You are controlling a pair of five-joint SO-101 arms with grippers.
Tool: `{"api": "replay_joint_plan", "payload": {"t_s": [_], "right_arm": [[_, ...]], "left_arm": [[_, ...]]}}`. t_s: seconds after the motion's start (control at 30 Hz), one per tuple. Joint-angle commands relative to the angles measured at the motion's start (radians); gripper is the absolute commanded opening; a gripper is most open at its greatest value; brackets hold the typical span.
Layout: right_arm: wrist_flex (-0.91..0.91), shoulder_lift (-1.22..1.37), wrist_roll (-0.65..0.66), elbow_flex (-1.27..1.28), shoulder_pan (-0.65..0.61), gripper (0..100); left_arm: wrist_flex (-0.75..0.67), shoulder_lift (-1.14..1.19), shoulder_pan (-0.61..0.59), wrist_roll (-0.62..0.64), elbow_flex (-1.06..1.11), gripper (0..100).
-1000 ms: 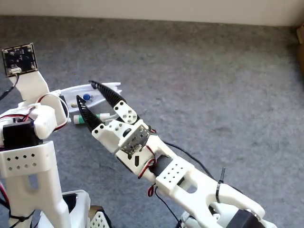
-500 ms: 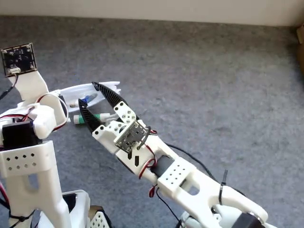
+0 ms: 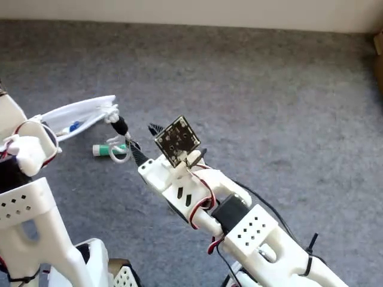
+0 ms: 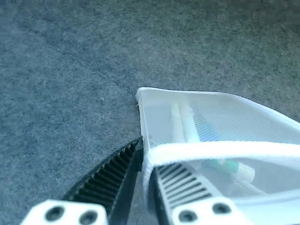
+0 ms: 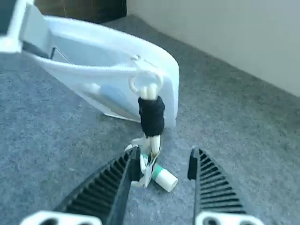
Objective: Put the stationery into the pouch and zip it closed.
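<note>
High view: right gripper [image 3: 139, 135], spread, has pull [image 3: 119, 126] at its 10 o'clock; left gripper [image 4: 146, 158] pinches pouch [image 4: 220, 117].

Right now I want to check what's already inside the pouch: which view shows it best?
Left wrist view: the pouch is close, pens visible through its mesh. High view gives it edge-on; right wrist view, its zipper end and pull cord.

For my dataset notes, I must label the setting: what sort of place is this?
Probably an indoor robot workbench: a grey carpet-like surface, a pale wall behind it, and white printed arms.
</note>
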Motion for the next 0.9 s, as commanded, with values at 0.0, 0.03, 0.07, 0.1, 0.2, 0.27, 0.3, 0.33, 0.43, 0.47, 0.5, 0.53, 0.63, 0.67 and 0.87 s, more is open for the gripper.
{"api": "replay_joint_plan", "payload": {"t_s": [0.0, 0.03, 0.07, 0.1, 0.2, 0.27, 0.3, 0.33, 0.43, 0.47, 0.5, 0.53, 0.63, 0.67, 0.87], "right_arm": [[0.05, -0.018, -0.015, -0.065, 0.012, 16.6], [0.062, 0.01, -0.015, -0.065, 0.012, 16.7], [0.082, 0.048, -0.015, -0.068, 0.012, 16.9], [0.101, 0.099, -0.015, -0.076, 0.012, 17.0], [0.11, 0.262, -0.018, -0.163, 0.012, 17.0], [0.11, 0.363, -0.015, -0.222, 0.012, 17.0], [0.11, 0.412, -0.015, -0.254, 0.012, 17.0], [0.11, 0.461, -0.014, -0.289, 0.012, 17.0], [0.122, 0.605, -0.012, -0.394, 0.012, 17.0], [0.145, 0.654, -0.012, -0.437, 0.012, 17.0], [0.174, 0.702, -0.012, -0.484, 0.012, 17.0], [0.209, 0.751, -0.012, -0.536, 0.012, 17.1], [0.309, 0.883, 0.005, -0.696, 0.012, 17.1], [0.34, 0.924, 0.035, -0.743, 0.012, 17.1], [0.44, 1.135, 0.112, -0.947, 0.002, 17.1]], "left_arm": [[-0.035, -0.01, -0.074, 0.008, -0.038, 1], [-0.035, -0.01, -0.082, 0.008, -0.038, 1], [-0.035, -0.01, -0.088, 0.008, -0.038, 1], [-0.035, -0.01, -0.097, 0.008, -0.038, 1], [-0.035, -0.012, -0.13, 0.008, -0.038, 1], [-0.035, -0.012, -0.157, 0.008, -0.038, 1], [-0.035, -0.012, -0.166, 0.008, -0.038, 1], [-0.035, -0.012, -0.174, 0.008, -0.038, 1], [-0.032, -0.012, -0.182, 0.008, -0.035, 1], [-0.032, -0.012, -0.182, 0.008, -0.031, 1], [-0.032, -0.012, -0.182, 0.006, -0.03, 1], [-0.032, -0.012, -0.182, 0.006, -0.03, 1], [-0.032, -0.012, -0.182, 0.006, -0.028, 1], [-0.032, -0.012, -0.182, 0.006, -0.028, 1], [-0.031, -0.012, -0.182, 0.005, -0.028, 1]]}}
